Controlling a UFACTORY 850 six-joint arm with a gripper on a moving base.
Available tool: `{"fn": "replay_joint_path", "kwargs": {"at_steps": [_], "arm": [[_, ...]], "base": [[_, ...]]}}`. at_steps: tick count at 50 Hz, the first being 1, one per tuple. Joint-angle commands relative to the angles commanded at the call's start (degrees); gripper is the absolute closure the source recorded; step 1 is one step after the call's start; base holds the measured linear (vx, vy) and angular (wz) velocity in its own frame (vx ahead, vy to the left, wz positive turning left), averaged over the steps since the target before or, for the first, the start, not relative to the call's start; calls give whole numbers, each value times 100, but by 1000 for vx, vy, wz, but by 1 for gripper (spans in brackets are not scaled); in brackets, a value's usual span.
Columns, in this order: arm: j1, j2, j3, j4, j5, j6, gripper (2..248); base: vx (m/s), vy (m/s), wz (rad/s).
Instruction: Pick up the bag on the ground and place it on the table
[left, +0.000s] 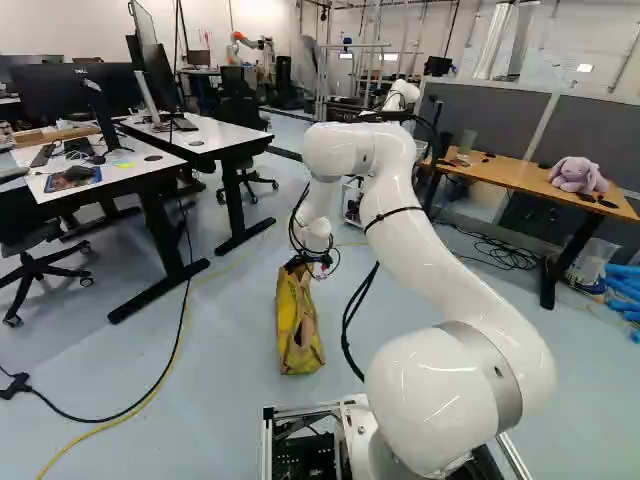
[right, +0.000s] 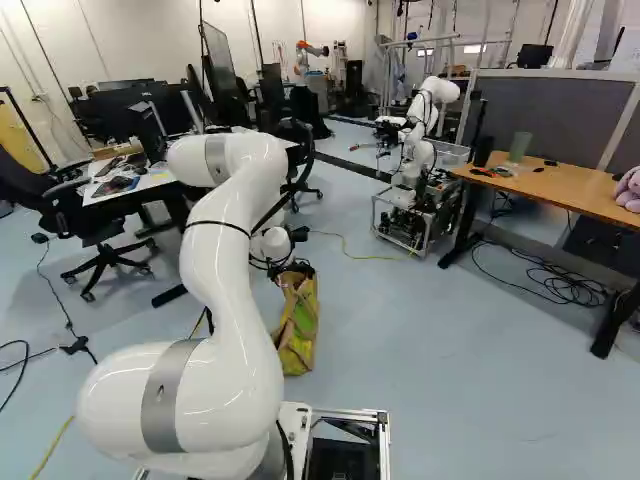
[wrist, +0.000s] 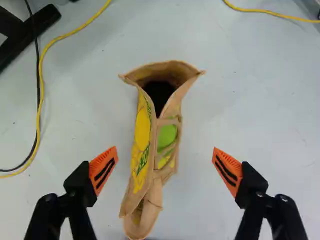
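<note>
My gripper hangs over the upper end of a yellow and brown paper bag standing on the floor in the left base view. In the wrist view, the gripper is wide open. The bag lies below and between the two orange-padded fingers, with floor showing on either side of it and neither pad touching it. Its dark mouth gapes ahead of the fingers, and green and yellow print shows on its sides. A wooden table stands at the right of the left base view.
A purple plush rabbit sits on the wooden table. White desks with monitors stand on the left, an office chair beside them. Another robot stands farther ahead. Yellow cable and black cables run over the floor.
</note>
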Motion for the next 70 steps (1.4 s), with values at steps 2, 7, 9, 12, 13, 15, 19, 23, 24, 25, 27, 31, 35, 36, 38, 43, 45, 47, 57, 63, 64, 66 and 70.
{"fn": "replay_joint_path", "kwargs": {"at_steps": [2, 7, 9, 12, 13, 15, 19, 23, 24, 25, 27, 31, 35, 36, 38, 43, 45, 47, 57, 63, 64, 66, 70], "arm": [[0, -40, -30, 0, -10, 0, 3], [0, -141, -105, 0, -30, 0, 3], [0, -182, -135, 0, -34, 0, 3], [0, -242, -181, 0, -37, 0, 3], [0, -266, -198, 0, -37, 0, 3], [0, -303, -227, 0, -37, 0, 3], [0, -385, -289, 0, -37, 0, 3], [0, -466, -352, 0, -37, 0, 3], [0, -486, -368, 0, -37, 0, 3], [0, -507, -384, 0, -37, 0, 3], [0, -547, -415, 0, -37, 0, 3], [0, -629, -480, 0, -37, 0, 3], [0, -711, -545, 0, -37, 0, 3], [0, -732, -562, 0, -37, 0, 3], [0, -773, -595, 0, -37, 0, 3], [0, -876, -678, 0, -37, 64, 3], [0, -917, -711, 0, -37, 140, 3], [0, -958, -745, 0, -37, 233, 3], [0, -1164, -917, 0, -37, 650, 3], [0, -1288, -1022, 0, -37, 704, 3], [0, -1309, -1039, 0, -37, 708, 3], [0, -1351, -1075, 0, -37, 713, 3], [0, -1434, -1147, 0, -37, 719, 3]], "base": [[0, 0, 0], [0, 0, 0], [0, 0, 0], [0, 0, 0], [0, 0, 0], [0, 0, 0], [0, 0, 0], [0, 0, 0], [0, 0, 0], [0, 0, 0], [0, 0, 0], [0, 0, 0], [0, 0, 0], [0, 0, 0], [0, 0, 0], [0, 0, 0], [0, 0, 0], [0, 0, 0], [0, 0, 0], [0, 0, 0], [0, 0, 0], [0, 0, 0], [0, 0, 0]]}}
